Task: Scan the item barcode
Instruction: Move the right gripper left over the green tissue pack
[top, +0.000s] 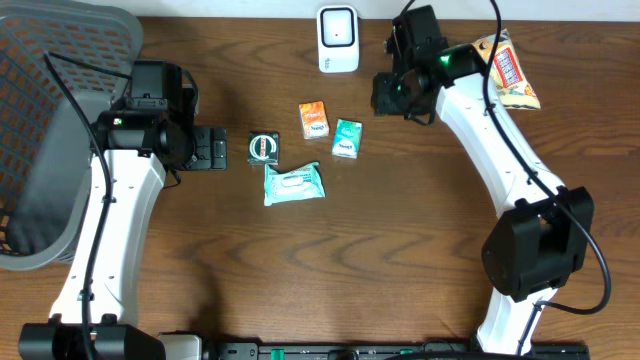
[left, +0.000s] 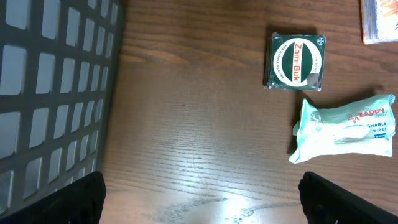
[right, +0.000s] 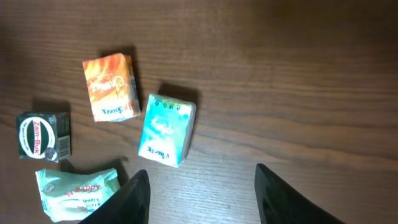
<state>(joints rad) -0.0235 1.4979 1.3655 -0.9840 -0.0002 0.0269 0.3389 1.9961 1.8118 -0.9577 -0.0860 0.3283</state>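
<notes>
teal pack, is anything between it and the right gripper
Nothing visible does. The teal pack lies on the table just ahead of the right gripper, whose jaws stand apart. The orange pack sits beside it, not touching.

Four small items grouped on the table near a white scanner.
The orange pack lies beside the teal pack; the green tin sits just beside the wipes pack.

Table bears scanner, snack bag, tin, wipes, orange packet, teal packet.
</notes>
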